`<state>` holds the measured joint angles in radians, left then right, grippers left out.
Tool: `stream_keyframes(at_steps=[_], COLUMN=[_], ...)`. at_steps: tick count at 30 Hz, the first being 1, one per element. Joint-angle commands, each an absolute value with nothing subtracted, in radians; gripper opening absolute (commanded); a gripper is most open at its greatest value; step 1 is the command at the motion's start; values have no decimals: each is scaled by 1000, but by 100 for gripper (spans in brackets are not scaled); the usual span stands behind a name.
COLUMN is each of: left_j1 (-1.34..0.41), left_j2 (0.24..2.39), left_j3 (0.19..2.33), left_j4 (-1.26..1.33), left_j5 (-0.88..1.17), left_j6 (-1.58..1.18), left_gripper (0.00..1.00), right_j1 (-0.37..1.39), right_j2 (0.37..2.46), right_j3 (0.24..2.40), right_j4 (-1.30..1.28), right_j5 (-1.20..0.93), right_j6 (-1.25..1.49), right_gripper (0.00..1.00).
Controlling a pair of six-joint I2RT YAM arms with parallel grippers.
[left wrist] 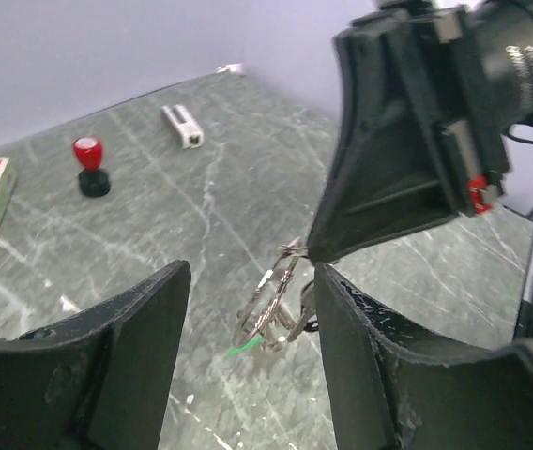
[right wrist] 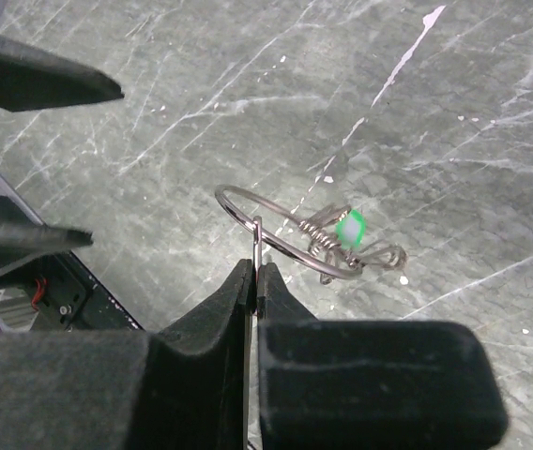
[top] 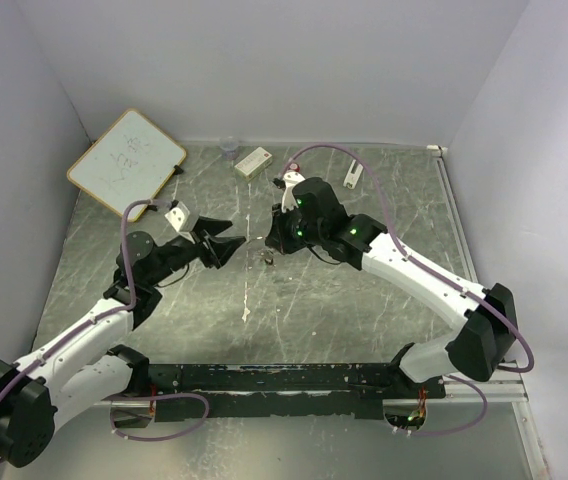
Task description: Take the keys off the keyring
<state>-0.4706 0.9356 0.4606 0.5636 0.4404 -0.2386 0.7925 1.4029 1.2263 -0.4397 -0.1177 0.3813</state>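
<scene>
My right gripper is shut on a thin metal piece of the keyring and holds it above the table. The silver wire loops hang from the jaws, with a green-headed key among them. In the left wrist view the keyring hangs between my open left fingers, close to the right-hand one, and the green key points down-left. A dark piece beside the loops may be the black-headed key; I cannot tell. From above, the left gripper sits just left of the right gripper.
A whiteboard leans at the back left. A white box, a small clear cup, a red-and-black knob and a small white block lie along the back. A black rail runs along the near edge.
</scene>
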Motion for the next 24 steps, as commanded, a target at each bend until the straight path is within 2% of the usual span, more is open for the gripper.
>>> stream_keyframes(at_steps=[1,4,11,14,15,24], left_j1=[-474,-474,-476,-475,-476,-482], left_j2=[946,961,999,1009,1013,1077], left_j3=[427,441,429,426,426,407], left_j4=[717,687,709,717,720,830], left_j5=[596,609,620,609,611,695], left_j6=[-230,-219,-209,-196,-196,-255], left_gripper=[65,63,63,50,50,53], right_j1=[800,801,808,811,813,823], right_j2=[1362,1361,1357,1353,1351,1338], right_j3=[1247,1250,1266,1270,1269,1266], right_j4=[-433,-427,-415,-415,-413,-394], right_j5=[-130,-131,-145,-154,-156,-148], right_j6=[384,386,394,398,400,404], right_gripper=[0,0,0,0,0,0])
